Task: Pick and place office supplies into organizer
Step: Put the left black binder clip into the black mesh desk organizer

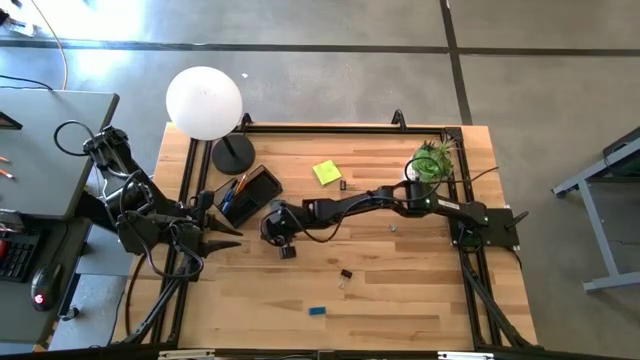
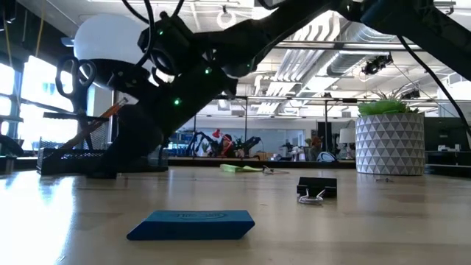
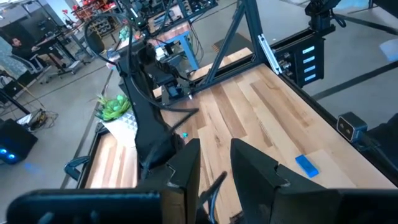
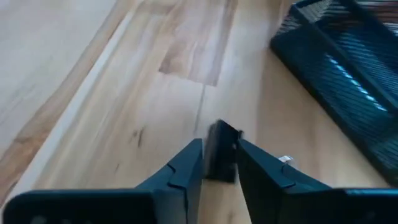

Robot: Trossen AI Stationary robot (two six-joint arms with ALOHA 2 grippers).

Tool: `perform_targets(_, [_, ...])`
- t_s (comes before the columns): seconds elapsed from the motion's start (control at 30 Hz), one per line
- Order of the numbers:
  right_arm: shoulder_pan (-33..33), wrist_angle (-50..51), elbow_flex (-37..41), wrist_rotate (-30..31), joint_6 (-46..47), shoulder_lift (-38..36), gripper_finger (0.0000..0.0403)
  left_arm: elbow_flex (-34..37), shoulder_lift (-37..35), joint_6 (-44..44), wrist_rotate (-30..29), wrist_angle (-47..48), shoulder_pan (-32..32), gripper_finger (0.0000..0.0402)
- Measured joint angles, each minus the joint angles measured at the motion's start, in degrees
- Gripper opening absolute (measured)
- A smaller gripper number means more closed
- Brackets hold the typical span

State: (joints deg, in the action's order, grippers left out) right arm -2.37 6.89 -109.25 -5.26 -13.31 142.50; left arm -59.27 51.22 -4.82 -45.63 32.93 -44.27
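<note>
Right end effector [image 4: 219, 144] sits low over the table [image 1: 420, 300], on the organizer's [image 1: 250, 192] near, open-table side, with its fingers a narrow gap apart. A black binder clip [image 4: 222, 163] lies on the wood in that gap. I cannot tell whether either finger touches it. The clip's long side runs the way my fingers point.

The table is pale wood in planks with a black rail frame round its edges. Around it is grey concrete floor, and the low view looks into a large hall with ceiling ducts, lights and workbenches.

The organizer is a black mesh tray lying at a slant to the planks, with orange pencils [image 1: 234, 190] standing in it. It lies just beside me and apart from my fingers. A lamp [image 1: 205, 102] stands just behind the organizer. My left end effector [image 1: 225, 225] hangs at the organizer's outer side, by the table edge, fingers narrowly apart and empty.

A yellow sticky pad [image 1: 326, 172] lies beyond the organizer toward the plant [image 1: 432, 160]. A second clip [image 1: 345, 274] and a blue eraser [image 1: 317, 311] lie well away from the organizer, toward the front edge. Bare wood lies open between them.
</note>
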Motion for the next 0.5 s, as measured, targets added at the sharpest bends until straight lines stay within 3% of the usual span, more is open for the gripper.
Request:
perform_targets(0.23, [-0.04,-0.87,0.02,0.71,0.32,0.89,0.0061,0.0,0.02,-0.02,0.0,-0.02,0.0,0.0079])
perform_targets(0.4, [0.11,-0.54,-0.11,0.75,-2.07,0.85,0.001,0.0,0.02,-0.02,0.0,-0.01,0.0,0.0079])
perform_targets(0.5, [0.1,-0.47,-0.13,1.87,-2.9,0.83,0.001,0.0,0.02,-0.04,0.0,-0.02,0.0,0.0079])
